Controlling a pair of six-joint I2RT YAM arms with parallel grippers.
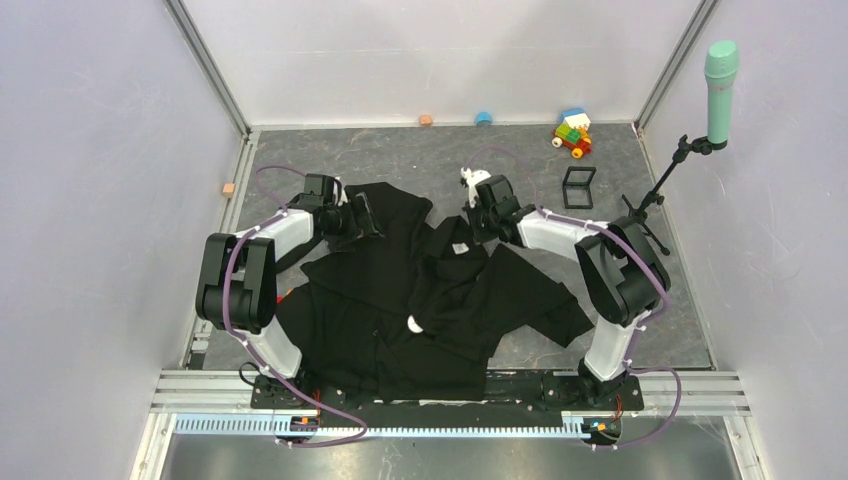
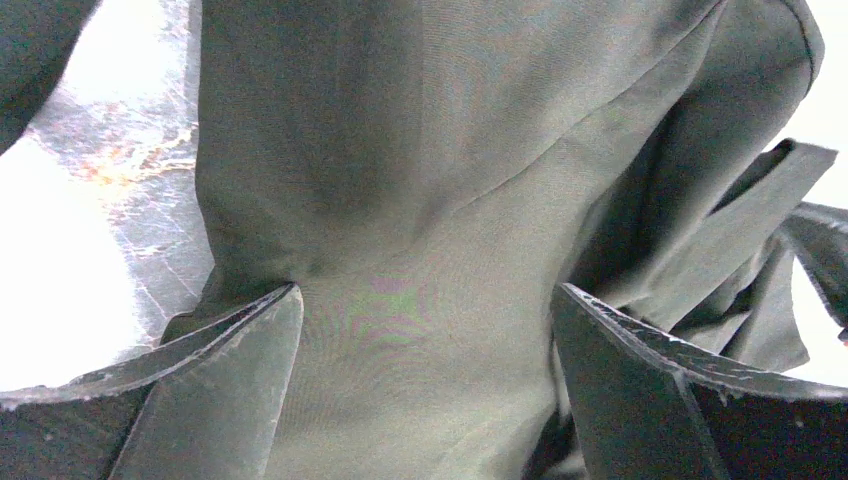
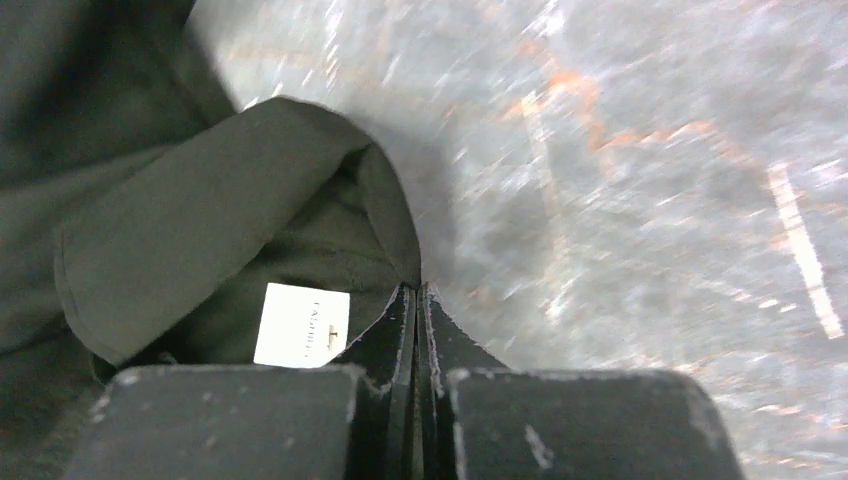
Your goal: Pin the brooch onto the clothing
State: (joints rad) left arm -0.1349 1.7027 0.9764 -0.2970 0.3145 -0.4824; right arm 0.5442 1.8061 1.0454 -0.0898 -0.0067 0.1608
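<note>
Grey mat (image 1: pixel 400 160), shirt (image 1: pixel 400 290) bunched mid-frame: left gripper (image 2: pixel 425 295) apart over fabric, right gripper (image 3: pixel 415 290) closed by collar (image 3: pixel 220 210), flatten before fetching brooch (image 1: pixel 415 323)

My left claw (image 1: pixel 362 217) and right claw (image 1: pixel 480 214) sit at the far edge of the crumpled shirt (image 1: pixel 350 320); the brooch (image 1: pixel 415 323) lies on it near the middle.

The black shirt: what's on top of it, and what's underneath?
A small pale round brooch lies on the shirt, and a white label shows inside its collar. Anything underneath cannot be seen; the fabric covers it.
</note>
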